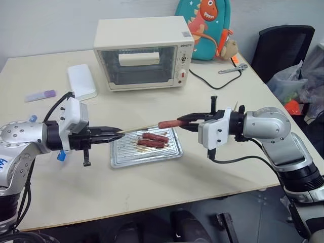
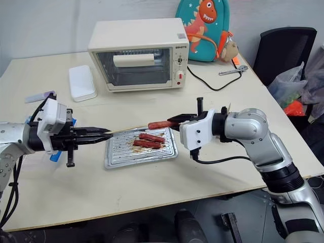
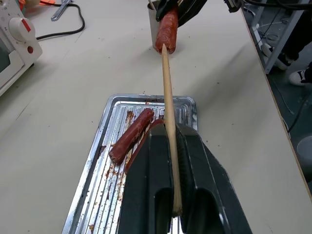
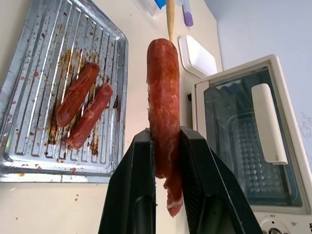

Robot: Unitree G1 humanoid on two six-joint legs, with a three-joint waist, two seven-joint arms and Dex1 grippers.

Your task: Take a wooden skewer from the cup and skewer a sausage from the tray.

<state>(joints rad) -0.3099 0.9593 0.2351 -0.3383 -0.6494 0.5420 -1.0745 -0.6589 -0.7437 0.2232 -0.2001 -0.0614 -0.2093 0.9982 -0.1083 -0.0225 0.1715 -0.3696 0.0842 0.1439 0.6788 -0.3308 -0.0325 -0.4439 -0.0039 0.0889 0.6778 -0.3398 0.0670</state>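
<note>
Fingers of the right gripper [image 4: 165, 161] clamp a smooth reddish-brown sausage [image 4: 163, 102] by its rear end; fingers of the left gripper [image 3: 174, 161] are shut on a thin pale wooden skewer [image 3: 168, 102], tip right at the sausage's free end, both held in the air over the shiny ribbed silver metal tray [image 1: 121, 154]. Risks, judged: tip off-centre could slide along the skin or exit the side; the squeezed, torn rear end may slip or split under push; the thin stick could bow or pivot. Two more sausages lie in the tray below. Small grey metal cup [image 3: 153, 22] stands behind the held sausage. Cream toaster oven [image 1: 144, 50] is well apart; the bench is open around the tray, near edge close.
</note>
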